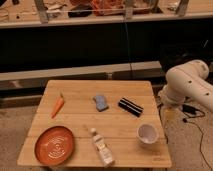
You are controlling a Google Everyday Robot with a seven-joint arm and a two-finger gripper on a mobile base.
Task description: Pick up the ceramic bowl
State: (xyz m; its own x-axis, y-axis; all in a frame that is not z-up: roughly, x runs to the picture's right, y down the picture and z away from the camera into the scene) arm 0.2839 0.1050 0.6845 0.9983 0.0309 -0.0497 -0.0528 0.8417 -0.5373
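Note:
The ceramic bowl (55, 145) is a wide, shallow orange-red dish with pale rings inside. It sits on the front left corner of the wooden table (80, 90). My white arm (187, 85) bends in from the right, beside the table's right edge and far from the bowl. My gripper is not in view; only the arm's rounded joints show.
On the table are an orange carrot (58, 105) at the left, a blue sponge (101, 103) in the middle, a black striped block (130, 107) to its right, a small white cup (147, 133) at the front right, and a clear bottle (102, 147) lying at the front. A dark counter (100, 47) runs behind.

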